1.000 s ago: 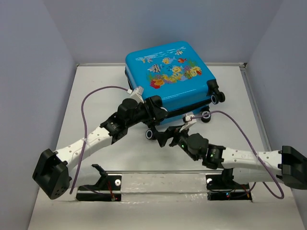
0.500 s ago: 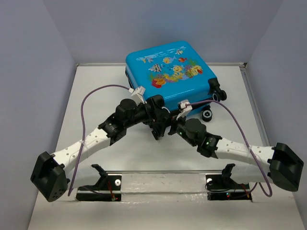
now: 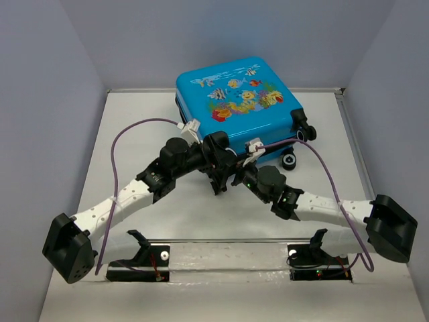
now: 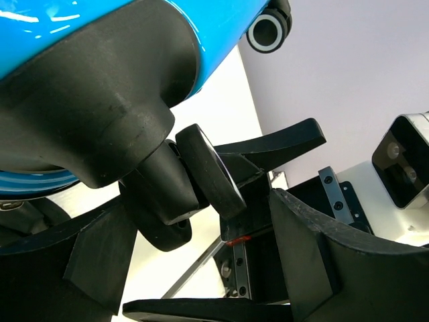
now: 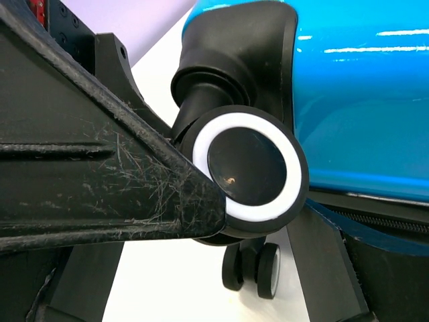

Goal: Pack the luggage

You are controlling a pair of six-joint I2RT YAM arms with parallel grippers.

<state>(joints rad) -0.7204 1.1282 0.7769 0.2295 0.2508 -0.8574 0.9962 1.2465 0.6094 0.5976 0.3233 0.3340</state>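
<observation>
Both arms stretch forward and inward; left claw (image 3: 219,176) and right claw (image 3: 236,178) gape, nearly touching.

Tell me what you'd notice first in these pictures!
A bright blue suitcase with cartoon fish sits at the back of the table. The left arm and right arm both reach in to its near corner, and a black-and-white wheel there fills the right wrist view.

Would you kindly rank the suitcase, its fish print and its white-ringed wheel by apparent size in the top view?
Largest: the luggage.
Then the fish print on its face.
Smallest: the white-ringed wheel.
</observation>
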